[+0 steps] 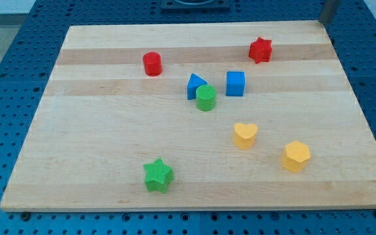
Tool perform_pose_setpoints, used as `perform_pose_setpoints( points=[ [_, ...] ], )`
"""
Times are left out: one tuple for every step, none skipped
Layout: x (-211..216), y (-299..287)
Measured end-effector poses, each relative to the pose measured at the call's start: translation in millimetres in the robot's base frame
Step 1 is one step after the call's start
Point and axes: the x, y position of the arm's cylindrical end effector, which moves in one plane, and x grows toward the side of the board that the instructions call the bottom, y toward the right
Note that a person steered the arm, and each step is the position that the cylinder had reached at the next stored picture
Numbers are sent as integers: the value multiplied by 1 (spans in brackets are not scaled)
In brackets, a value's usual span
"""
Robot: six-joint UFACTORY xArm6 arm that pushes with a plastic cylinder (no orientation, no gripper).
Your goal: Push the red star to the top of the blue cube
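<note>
1. No brand, label or writing can be read anywhere, and no containers show; every block sits directly on the surface (109, 143), a pale wooden board with lighter and darker planks running side to side.
2. The red star (260, 49) lies near the surface's top right corner, just inside the top edge.
3. The blue cube (235, 83) sits below and slightly to the view's left of the red star, apart from it.
4. A blue triangular block (194, 85) stands left of the cube, with a green cylinder (205, 98) touching its lower right side.
5. A red cylinder (152, 64) sits toward the top edge, left of centre.
6. A yellow heart (245, 135) and a yellow hexagonal block (296, 156) lie toward the bottom right corner.
7. A green star (158, 175) rests near the bottom edge.
8. A blue perforated bench (18, 78) surrounds the surface.
9. My tip shows at the top right, and there is no claw whose state I can tell.
</note>
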Motion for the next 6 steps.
perform_pose_setpoints(
  points=[
    [14,-16],
    [50,-36],
    [90,-59],
    [113,-93],
    [114,-134],
    [114,-169]
  ],
)
